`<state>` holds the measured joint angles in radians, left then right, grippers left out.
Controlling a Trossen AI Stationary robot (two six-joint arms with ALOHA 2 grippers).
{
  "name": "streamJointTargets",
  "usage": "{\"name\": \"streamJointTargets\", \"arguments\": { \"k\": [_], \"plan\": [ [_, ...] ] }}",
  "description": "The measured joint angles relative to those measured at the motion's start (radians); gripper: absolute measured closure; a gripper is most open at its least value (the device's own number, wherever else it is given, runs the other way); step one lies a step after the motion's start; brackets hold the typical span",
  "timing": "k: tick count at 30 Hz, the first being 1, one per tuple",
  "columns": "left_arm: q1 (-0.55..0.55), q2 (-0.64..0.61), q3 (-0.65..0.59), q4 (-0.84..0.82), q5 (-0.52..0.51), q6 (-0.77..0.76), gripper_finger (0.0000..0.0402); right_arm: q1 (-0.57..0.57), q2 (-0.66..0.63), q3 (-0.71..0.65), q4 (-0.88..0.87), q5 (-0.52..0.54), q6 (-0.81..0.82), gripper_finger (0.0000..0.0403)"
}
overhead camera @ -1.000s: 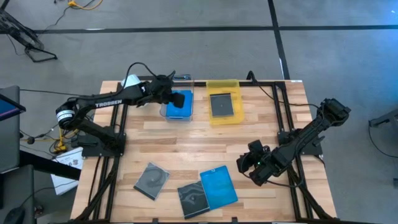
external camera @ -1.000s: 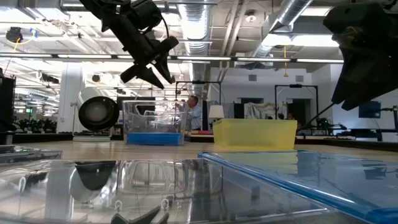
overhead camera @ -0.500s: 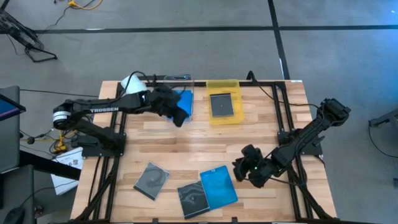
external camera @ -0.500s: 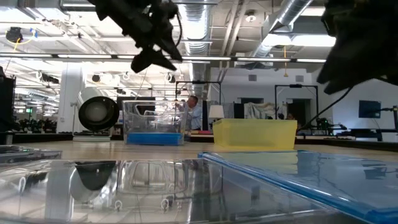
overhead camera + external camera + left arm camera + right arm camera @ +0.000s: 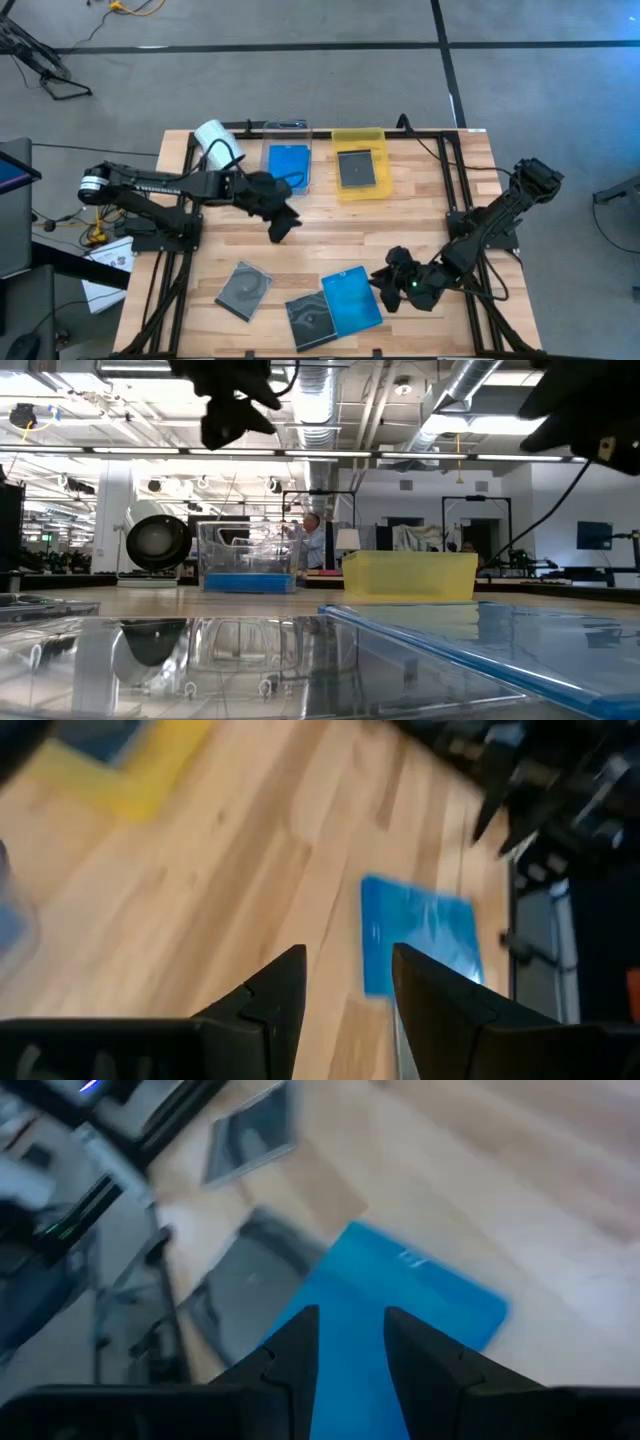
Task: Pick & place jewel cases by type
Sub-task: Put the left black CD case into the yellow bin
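The left gripper (image 5: 281, 222) hovers over bare desk (image 5: 330, 235) near its centre, jaws apart with nothing between them. The right gripper (image 5: 385, 293) sits at five o'clock, jaws apart and empty, just beside a blue jewel case (image 5: 351, 299). That case overlaps a dark grey case (image 5: 309, 321); another grey case (image 5: 244, 289) lies at seven o'clock. At twelve o'clock, the clear tray (image 5: 287, 127) holds a blue case and the yellow tray (image 5: 359, 138) a dark one.
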<state>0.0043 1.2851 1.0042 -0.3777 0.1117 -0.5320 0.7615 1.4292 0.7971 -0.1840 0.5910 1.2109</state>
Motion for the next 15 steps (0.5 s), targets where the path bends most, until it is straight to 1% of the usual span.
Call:
{"name": "streamJointTargets", "arguments": {
  "k": [2, 6, 9, 11, 15],
  "plan": [
    [-0.043, 0.001, 0.0, -0.039, -0.022, -0.003, 0.026, 0.018, 0.0, 0.0, 0.024, -0.024, -0.015, 0.0294],
    [-0.138, 0.001, 0.0, -0.099, -0.017, 0.013, 0.026, 0.042, 0.036, 0.0, 0.063, -0.059, -0.016, 0.0294],
    [-0.221, 0.003, -0.008, -0.144, -0.019, 0.058, 0.026, 0.048, 0.089, 0.001, 0.112, -0.093, -0.001, 0.0294],
    [-0.271, 0.004, -0.023, -0.187, -0.02, 0.063, 0.026, 0.047, 0.133, 0.0, 0.148, -0.095, 0.011, 0.0294],
    [-0.365, 0.004, -0.045, -0.263, -0.04, -0.019, 0.026, 0.026, 0.208, 0.0, 0.269, -0.095, 0.013, 0.0294]
  ]
}}
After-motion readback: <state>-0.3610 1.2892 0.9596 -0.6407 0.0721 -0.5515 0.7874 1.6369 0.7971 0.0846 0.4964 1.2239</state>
